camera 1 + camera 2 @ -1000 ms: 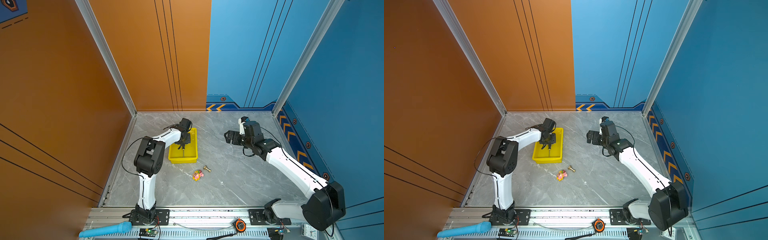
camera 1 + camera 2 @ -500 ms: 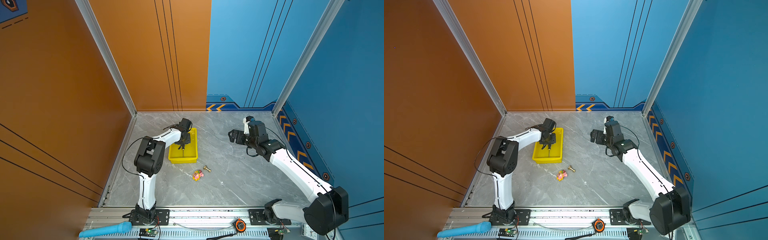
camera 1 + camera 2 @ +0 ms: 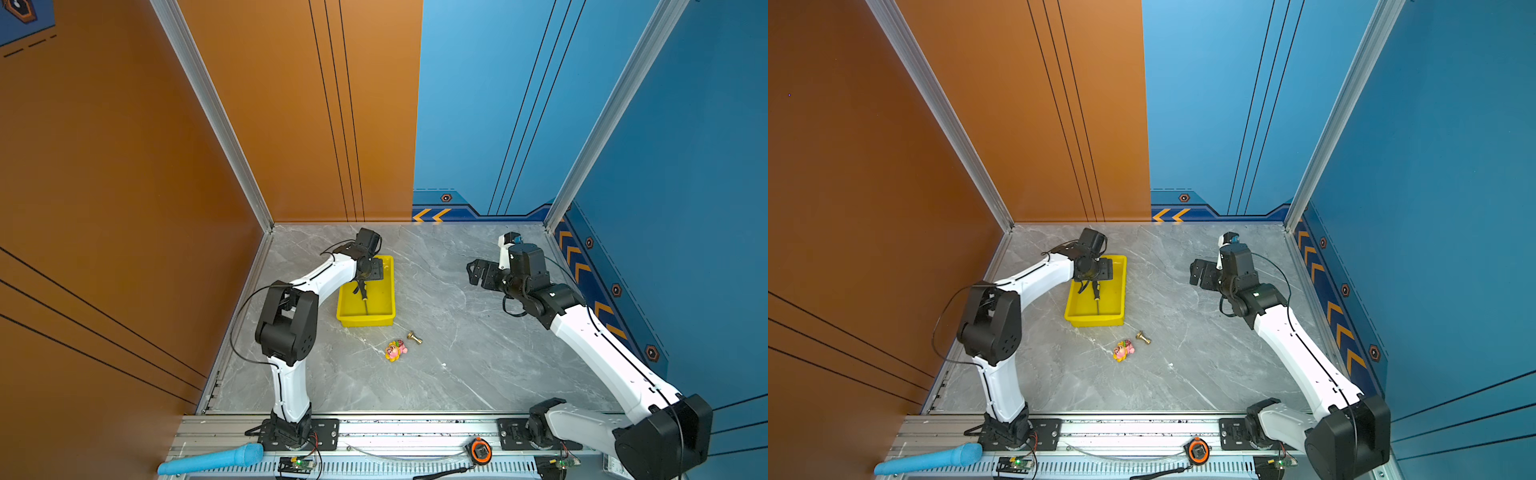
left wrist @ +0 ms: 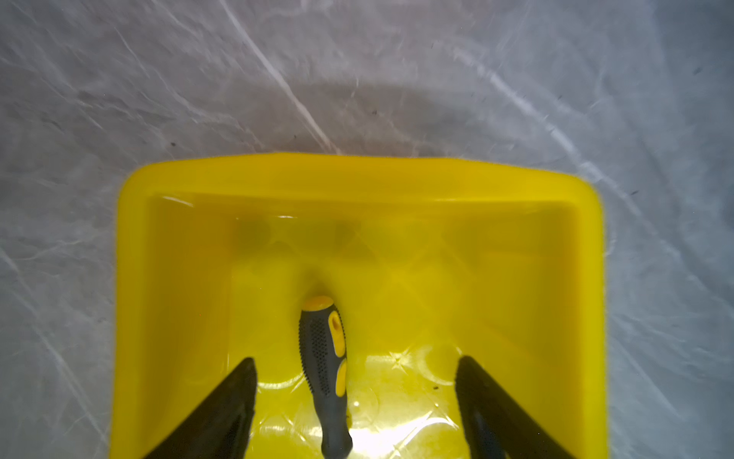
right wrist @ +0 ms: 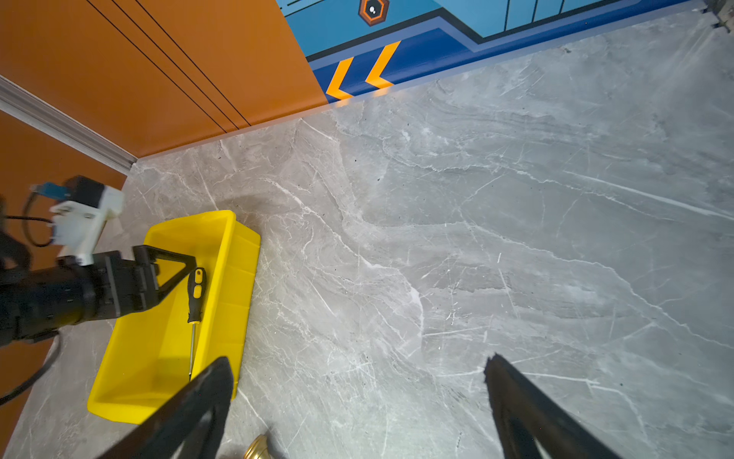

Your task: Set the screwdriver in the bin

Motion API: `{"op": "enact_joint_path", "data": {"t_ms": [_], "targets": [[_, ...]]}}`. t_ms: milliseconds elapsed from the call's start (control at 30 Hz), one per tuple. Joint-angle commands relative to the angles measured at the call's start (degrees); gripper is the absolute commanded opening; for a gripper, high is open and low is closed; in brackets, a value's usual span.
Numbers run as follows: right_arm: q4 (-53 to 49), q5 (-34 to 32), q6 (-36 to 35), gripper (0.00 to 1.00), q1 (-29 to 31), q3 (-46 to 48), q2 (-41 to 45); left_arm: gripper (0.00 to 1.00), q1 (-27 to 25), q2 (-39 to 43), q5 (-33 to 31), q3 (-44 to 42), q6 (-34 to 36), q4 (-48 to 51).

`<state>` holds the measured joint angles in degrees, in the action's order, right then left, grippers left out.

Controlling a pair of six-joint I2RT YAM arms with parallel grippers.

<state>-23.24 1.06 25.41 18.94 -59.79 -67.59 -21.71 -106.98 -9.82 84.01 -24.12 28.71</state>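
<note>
Top views look down; wrist views share the bin.

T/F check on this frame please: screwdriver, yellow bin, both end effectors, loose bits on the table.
1. The screwdriver is inside the bin. True.
2. The left end effector is shut on the screwdriver. False: its jaws stand open on either side of the handle, apart from it.
3. The right end effector holds the brass bell-shaped piece. False: it is open and empty, and the piece lies on the table.
4. A pink-and-yellow toy lies outside the bin. True.
</note>
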Motion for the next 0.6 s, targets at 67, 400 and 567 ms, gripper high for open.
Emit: {"op": "enact_joint_path", "data": {"t_ms": [67, 400, 567], "targets": [[-4.39, -5.54, -0.2, 1.0, -0.31, 1.72, 3.61, 0.98, 0.86, 11.1, 1.91, -3.39, 4.65, 1.92], [-6.55, -12.47, -0.37, 1.0, -2.91, 9.72, 13.02, 0.98, 5.0, 30.91, -1.51, -23.41, 12.25, -4.71], [-6.62, -13.45, -0.1, 1.0, -5.68, 13.0, 16.7, 0.98, 6.62, 42.34, -3.97, -35.59, 11.0, -11.13]]}}
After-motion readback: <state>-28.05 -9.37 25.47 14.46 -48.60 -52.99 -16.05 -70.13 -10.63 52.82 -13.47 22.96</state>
